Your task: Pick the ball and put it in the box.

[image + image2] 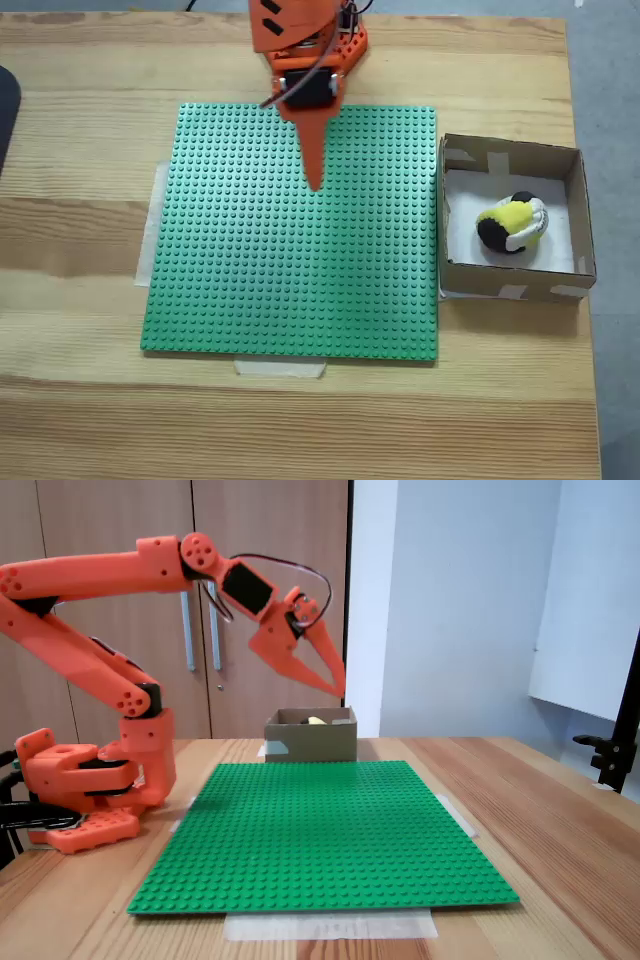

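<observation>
Your small squishy yellow-white-black ball [512, 223] sat inside the shallow cardboard box [513, 153]; probably light, best pinched mid-body. Orange claw [338, 685] hung shut, empty.

One ball [513, 224], one box [512, 155], one green studded plate [290, 260], one arm [110, 630]

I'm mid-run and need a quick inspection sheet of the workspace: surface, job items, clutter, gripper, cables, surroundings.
Surface: light wooden table with a flat green studded plate taped down.
Job's things: small yellow, white and black ball lies inside the shallow brown cardboard box, beside the plate.
Clutter: nothing seen.
Gripper: orange gripper raised above the plate, holding nothing; fingers close together, shut.
Cables: dark cable looping over the wrist.
Surroundings: wooden cabinet doors, pale wall, black stand at the table edge.
</observation>
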